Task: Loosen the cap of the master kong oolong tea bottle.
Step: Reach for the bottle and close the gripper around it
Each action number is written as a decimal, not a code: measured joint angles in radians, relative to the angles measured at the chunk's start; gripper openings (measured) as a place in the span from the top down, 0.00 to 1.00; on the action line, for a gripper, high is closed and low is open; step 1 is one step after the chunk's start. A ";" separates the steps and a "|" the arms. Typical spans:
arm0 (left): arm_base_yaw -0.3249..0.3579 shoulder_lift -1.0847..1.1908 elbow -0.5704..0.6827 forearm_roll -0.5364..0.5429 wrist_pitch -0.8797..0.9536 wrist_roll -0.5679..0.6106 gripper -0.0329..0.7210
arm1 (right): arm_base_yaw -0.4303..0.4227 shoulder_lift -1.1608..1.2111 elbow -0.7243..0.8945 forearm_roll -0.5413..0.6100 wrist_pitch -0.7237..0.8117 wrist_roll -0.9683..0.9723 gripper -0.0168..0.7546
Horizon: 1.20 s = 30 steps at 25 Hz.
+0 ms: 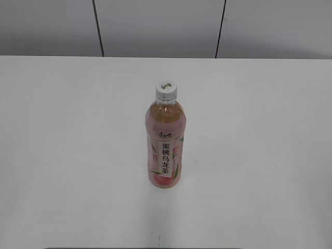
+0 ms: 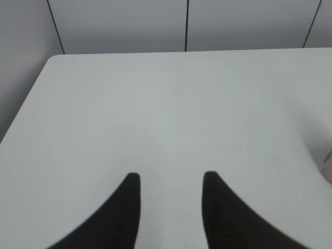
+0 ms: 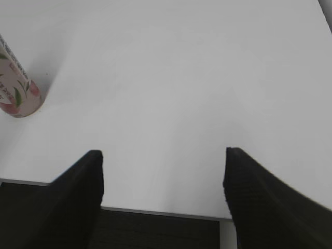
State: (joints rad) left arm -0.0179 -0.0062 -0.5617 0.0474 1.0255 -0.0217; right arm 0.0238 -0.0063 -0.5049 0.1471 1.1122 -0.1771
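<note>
White cap (image 1: pixel 166 90) sits screwed on the master kong oolong tea bottle (image 1: pixel 165 143), upright mid-table (image 1: pixel 62 155). Well apart from the bottle, my left gripper (image 2: pixel 170 179) and right gripper (image 3: pixel 163 155) are both spread, holding nothing.

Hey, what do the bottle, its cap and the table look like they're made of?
Bottle: seems clear plastic, since amber tea shows through above a glossy pink printed label.
Cap: looks like opaque white moulded plastic, with ribbed sides and a small dark logo on top.
Table: smooth matte white top, probably laminate or painted board; the look alone leaves that open.
</note>
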 joint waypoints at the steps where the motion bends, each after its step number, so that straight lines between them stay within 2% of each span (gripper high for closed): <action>1: 0.000 0.000 0.000 0.000 0.000 0.000 0.62 | 0.000 0.000 0.000 0.000 0.000 0.000 0.27; 12: 0.000 0.001 -0.007 -0.021 -0.021 0.000 0.62 | 0.000 0.000 0.000 0.000 0.000 0.000 0.27; 19: 0.000 0.124 -0.015 -0.116 -0.482 0.000 0.63 | 0.000 0.000 0.000 0.000 0.000 0.000 0.27; 24: 0.000 0.387 0.014 -0.159 -0.691 0.000 0.63 | 0.000 0.000 0.000 0.000 0.000 0.000 0.27; 30: 0.000 0.679 0.046 -0.144 -0.991 0.000 0.63 | 0.000 0.000 0.000 0.000 0.000 0.000 0.27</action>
State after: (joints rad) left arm -0.0179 0.6727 -0.5153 -0.0968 0.0342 -0.0217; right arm 0.0238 -0.0063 -0.5049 0.1471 1.1122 -0.1771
